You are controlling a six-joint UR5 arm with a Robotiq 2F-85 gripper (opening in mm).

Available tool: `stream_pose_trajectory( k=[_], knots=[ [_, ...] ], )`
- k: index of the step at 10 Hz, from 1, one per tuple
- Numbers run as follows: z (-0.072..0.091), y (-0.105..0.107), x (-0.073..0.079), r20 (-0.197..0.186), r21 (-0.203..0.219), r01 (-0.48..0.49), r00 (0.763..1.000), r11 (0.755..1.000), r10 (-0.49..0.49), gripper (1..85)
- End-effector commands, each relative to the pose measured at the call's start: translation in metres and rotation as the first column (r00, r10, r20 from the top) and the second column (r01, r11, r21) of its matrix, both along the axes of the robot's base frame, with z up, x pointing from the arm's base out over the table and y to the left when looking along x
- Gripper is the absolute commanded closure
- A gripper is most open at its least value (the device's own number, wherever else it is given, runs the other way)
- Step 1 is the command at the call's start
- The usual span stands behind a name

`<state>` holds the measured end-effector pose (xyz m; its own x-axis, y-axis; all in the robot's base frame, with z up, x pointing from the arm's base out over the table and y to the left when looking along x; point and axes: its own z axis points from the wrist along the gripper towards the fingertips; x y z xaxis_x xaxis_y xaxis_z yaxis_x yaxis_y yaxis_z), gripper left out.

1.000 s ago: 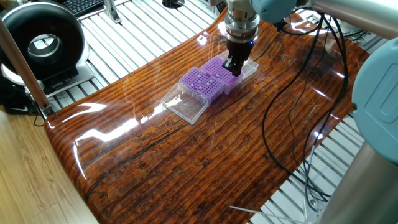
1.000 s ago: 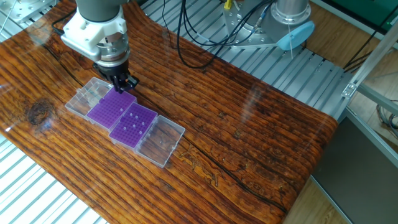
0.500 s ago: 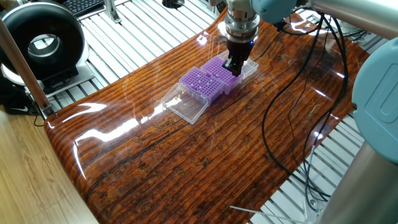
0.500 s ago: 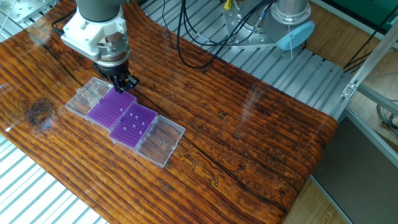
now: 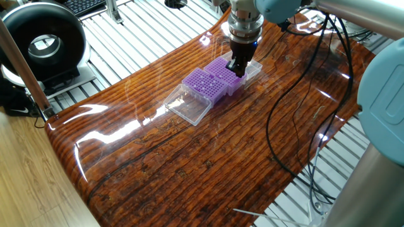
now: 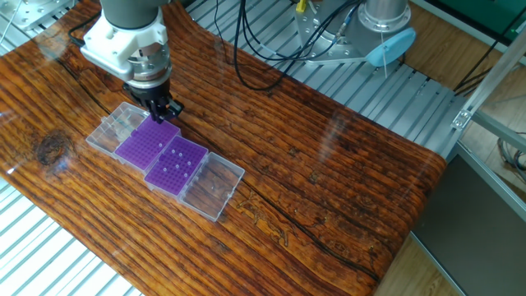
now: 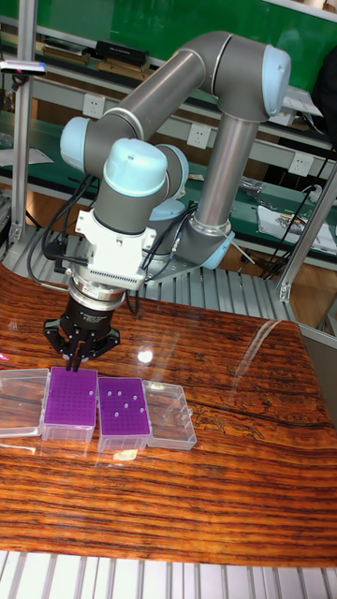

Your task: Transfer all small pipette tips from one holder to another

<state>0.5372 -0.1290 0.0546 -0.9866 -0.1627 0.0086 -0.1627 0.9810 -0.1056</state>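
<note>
We saw the gripper poised at the back edge of one purple rack, fingers drawn near together; whether they pinched a tip we couldn't tell.

The claw hides the far edge of the purple rack beneath it; whether its fingertips pinch a pipette tip is too small to tell. The worktop runs off-frame.

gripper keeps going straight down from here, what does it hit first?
Most likely the purple rack with one white tip, near its far edge. The gripper points down just above that edge; the views leave it unclear whether it is already touching.
</note>
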Motion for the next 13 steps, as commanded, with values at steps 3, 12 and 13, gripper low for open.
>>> stream_pose_trajectory(
  k=[3,12,13],
  knots=[
    [0.014,0.037,0.004,0.008,0.135,-0.007,1.0,0.991,0.006,69.0],
    [0.045,0.061,0.009,0.017,0.118,-0.061,0.998,0.991,0.06,68.0],
    [0.045,0.066,0.01,0.028,0.116,-0.063,0.998,0.991,0.06,68.0]
  ],
)
